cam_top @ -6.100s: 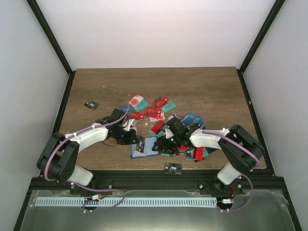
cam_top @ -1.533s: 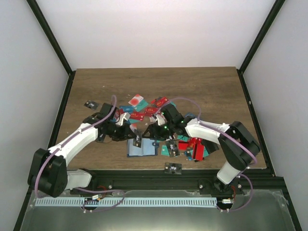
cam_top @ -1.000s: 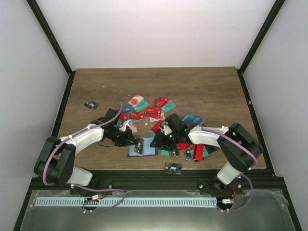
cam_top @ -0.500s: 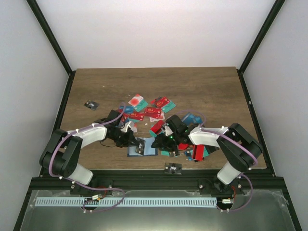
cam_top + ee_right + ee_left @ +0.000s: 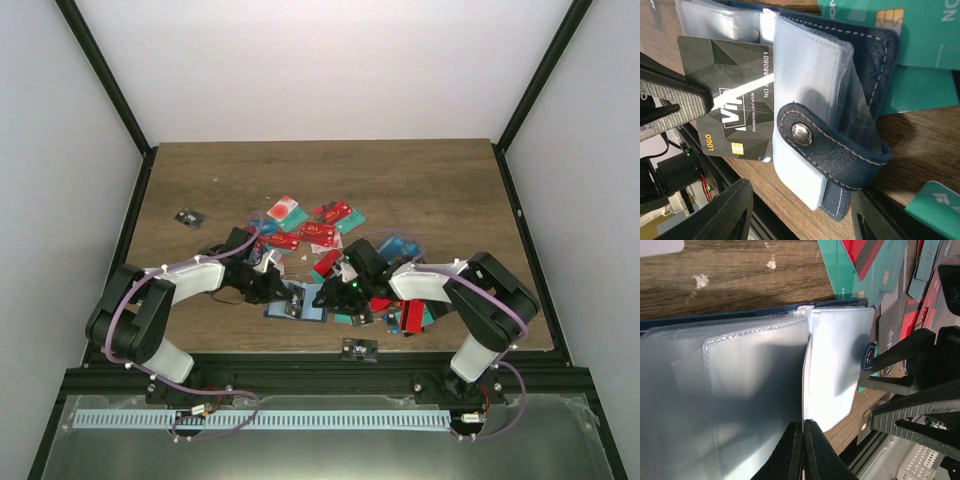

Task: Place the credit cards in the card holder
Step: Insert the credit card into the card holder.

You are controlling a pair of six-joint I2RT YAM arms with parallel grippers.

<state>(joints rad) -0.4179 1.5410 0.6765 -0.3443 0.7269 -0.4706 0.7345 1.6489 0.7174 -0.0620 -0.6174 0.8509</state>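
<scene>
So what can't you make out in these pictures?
- Top view: the card holder is mostly in view between the left gripper and right gripper, but its pockets are too small to make out.
- Right wrist view: a clear sleeve overlaps the black card; tucked in or just behind, unclear.
- Left wrist view: the bottom edge cuts off the shut left gripper; what it pinches is unclear.
- Top view: print on the credit cards is too small.

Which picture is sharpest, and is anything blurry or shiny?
Right wrist view: sharpest, the black card's print is readable. Left wrist view: the card holder's clear sleeves show a milky sheen. Top external view: evenly lit, cards too small to read.
</scene>
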